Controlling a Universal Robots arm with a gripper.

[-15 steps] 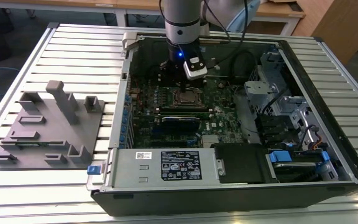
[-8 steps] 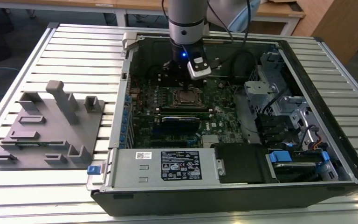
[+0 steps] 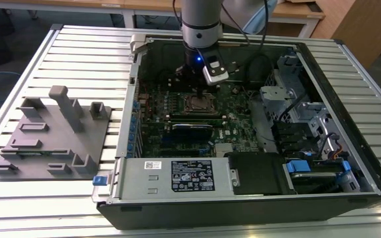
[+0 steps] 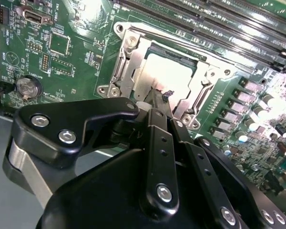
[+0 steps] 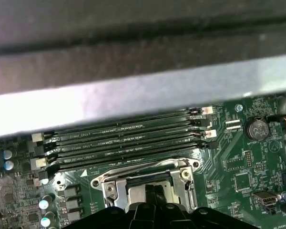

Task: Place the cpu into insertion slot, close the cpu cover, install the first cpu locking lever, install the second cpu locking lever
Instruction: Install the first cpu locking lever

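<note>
The insertion slot (image 3: 200, 103) sits mid-board on the green motherboard inside the open computer case. In the second wrist view the cpu (image 4: 174, 71) lies in the slot, its silver top showing through the window of the cpu cover (image 4: 129, 67). The cover lies flat over it. My gripper (image 4: 160, 95) is shut, and its thin fingertips come down at the near edge of the cpu and cover. Nothing is pinched between them. In the first wrist view the gripper (image 5: 150, 194) stands over the slot's metal rim (image 5: 112, 177). In the exterior view the gripper (image 3: 200, 92) hangs just above the slot.
Long black memory slots (image 5: 128, 143) run beside the socket. A case wall (image 5: 133, 95) is close by. A power supply (image 3: 177, 176) and drive cages (image 3: 309, 129) fill other parts of the case. A grey fixture (image 3: 51, 134) stands on the table at the exterior view's left.
</note>
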